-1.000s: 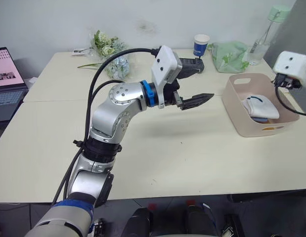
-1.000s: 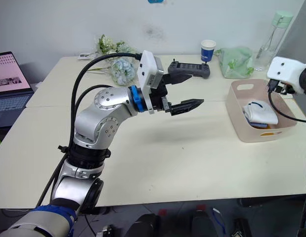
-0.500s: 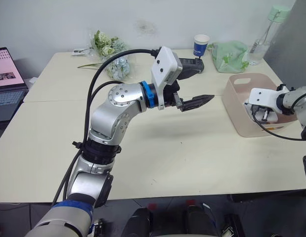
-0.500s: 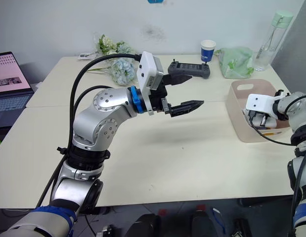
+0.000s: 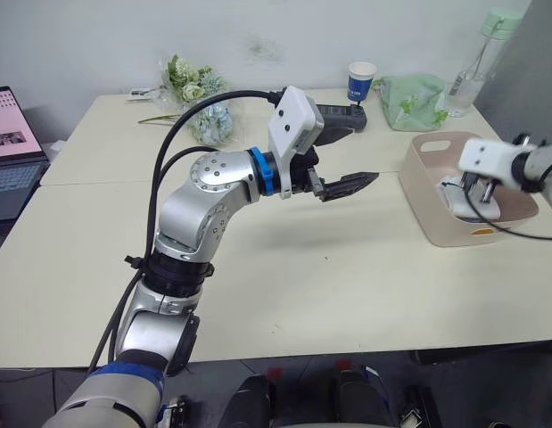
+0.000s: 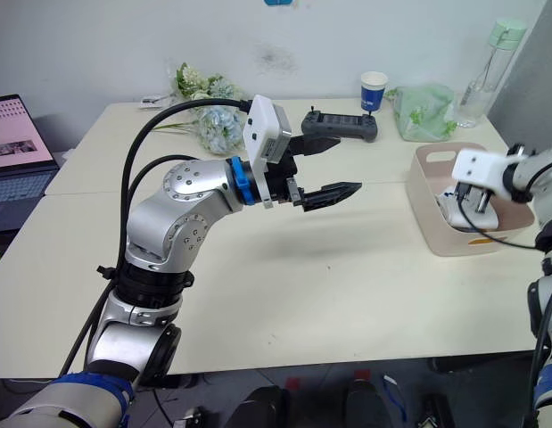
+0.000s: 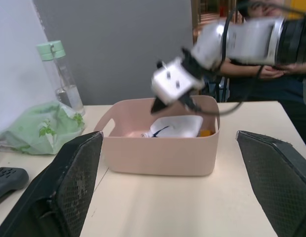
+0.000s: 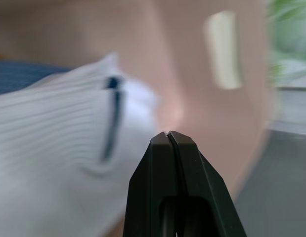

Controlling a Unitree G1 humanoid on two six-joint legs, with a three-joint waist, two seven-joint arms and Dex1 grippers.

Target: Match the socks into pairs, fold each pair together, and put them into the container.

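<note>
The container (image 5: 429, 218) is a pale pink tub on the table's right side. A folded white sock pair (image 7: 175, 126) with a dark cuff mark lies in it. A bit of blue sock (image 8: 19, 81) and a bit of yellow sock (image 7: 206, 132) show beside the white pair. My right gripper (image 8: 168, 134) hangs shut just above the white pair, inside the tub's rim, with nothing between its fingers. My left gripper (image 5: 358, 182) is held in the air over mid-table, pointing at the tub. Its fingers (image 7: 78, 173) stand wide open and empty.
Along the table's back edge stand a blue-and-white paper cup (image 5: 362, 80), a pale green bag (image 5: 414, 100), a clear bottle (image 5: 476, 62), a black controller (image 5: 342, 116) and a bunch of flowers (image 5: 200, 98). A laptop (image 5: 8, 134) sits far left. A person (image 7: 261, 74) sits past the table's right end.
My right gripper came down from the far right into the tub, then rose a little above the white pair. My left arm has shifted only slightly.
</note>
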